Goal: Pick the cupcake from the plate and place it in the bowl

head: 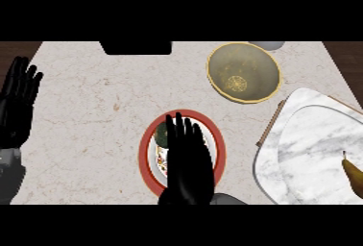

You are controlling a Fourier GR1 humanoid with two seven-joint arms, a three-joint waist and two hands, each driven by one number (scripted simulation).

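Status: pick not yet made. Right hand [188,156] hovers over the plate [144,156], fingers straight and together, released, grasping nothing. Cupcake [163,135] sits on the plate just left of the fingers and partly beneath them; only a dark green, rounded patch shows. Bowl [248,60] lies ahead of the hand and to its right, well apart, with no cupcake in it. Left hand [18,103] rests open, fingers up, far to the left at the tabletop [99,110] edge. Left to do, by my reading: close on the cupcake, lift, carry forward-right, set down in the bowl, so the whole task remains. Orientation: from this steep view the cupcake reads as round, with no evident pointing direction. Long axis is probably vertical, top toward the camera, but the hand hides too much to confirm.
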